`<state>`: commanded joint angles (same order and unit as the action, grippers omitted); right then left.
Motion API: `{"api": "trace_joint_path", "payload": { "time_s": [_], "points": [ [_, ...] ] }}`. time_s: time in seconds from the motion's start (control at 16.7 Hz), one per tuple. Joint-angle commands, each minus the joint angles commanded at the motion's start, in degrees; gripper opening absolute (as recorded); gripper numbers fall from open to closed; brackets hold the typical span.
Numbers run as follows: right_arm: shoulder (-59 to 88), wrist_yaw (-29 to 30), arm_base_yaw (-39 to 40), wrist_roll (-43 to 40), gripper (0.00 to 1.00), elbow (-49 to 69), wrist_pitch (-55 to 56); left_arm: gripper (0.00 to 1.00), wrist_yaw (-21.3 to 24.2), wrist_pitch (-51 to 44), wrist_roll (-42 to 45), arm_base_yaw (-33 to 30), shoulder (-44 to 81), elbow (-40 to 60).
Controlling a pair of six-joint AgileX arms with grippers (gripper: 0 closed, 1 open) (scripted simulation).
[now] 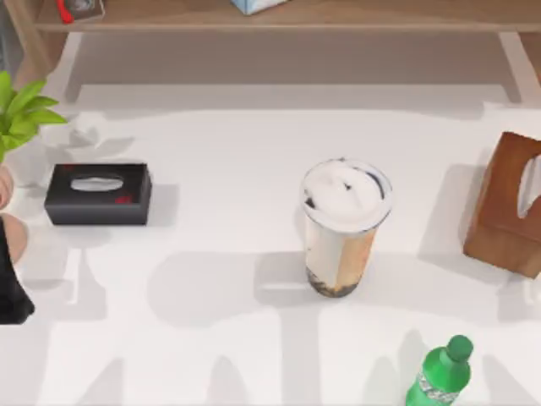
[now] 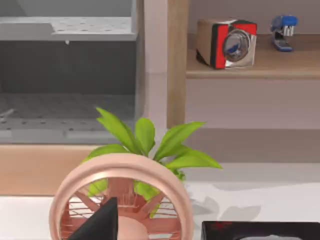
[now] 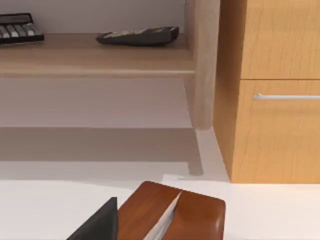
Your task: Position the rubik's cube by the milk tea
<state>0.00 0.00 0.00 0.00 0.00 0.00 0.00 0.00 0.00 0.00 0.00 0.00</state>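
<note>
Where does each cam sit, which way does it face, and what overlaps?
Top: above the table, looking down on the milk tea.
Left wrist: low, facing the pink fan and plant; a dark finger shows.
Right wrist: low, facing the brown tissue box and shelf; finger shows.
Shared: that box in the top view.

A clear, glossy plastic cup (image 1: 342, 228) is seen at centre. Polished wood is shown on the box (image 1: 507, 203) at right, matt black on the box (image 1: 98, 194) at left.

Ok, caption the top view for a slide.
Milk tea mid-table, black tissue box left, wooden tissue box right, green bottle near edge.
</note>
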Motion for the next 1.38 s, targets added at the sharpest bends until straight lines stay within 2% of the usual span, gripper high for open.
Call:
{"api": "trace_joint_path", "payload": {
  "time_s": [0.24, 0.48, 1.08, 1.38],
  "points": [
    [0.0, 0.0, 0.0, 0.0, 1.0, 0.0, 0.0, 1.0, -0.65, 0.22, 0.02, -0.7, 1.77, 1.65],
    [0.0, 0.0, 0.0, 0.0, 1.0, 0.0, 0.0, 1.0, -4.22, 1.39, 0.15, -4.55, 12.5, 11.81],
    [0.0, 0.0, 0.0, 0.0, 1.0, 0.0, 0.0, 1.0, -18.69, 6.17, 0.66, -20.16, 67.66, 61.67],
    [0.0, 0.0, 0.0, 0.0, 1.0, 0.0, 0.0, 1.0, -24.94, 8.23, 0.88, -26.91, 90.27, 82.05]
  ]
}}
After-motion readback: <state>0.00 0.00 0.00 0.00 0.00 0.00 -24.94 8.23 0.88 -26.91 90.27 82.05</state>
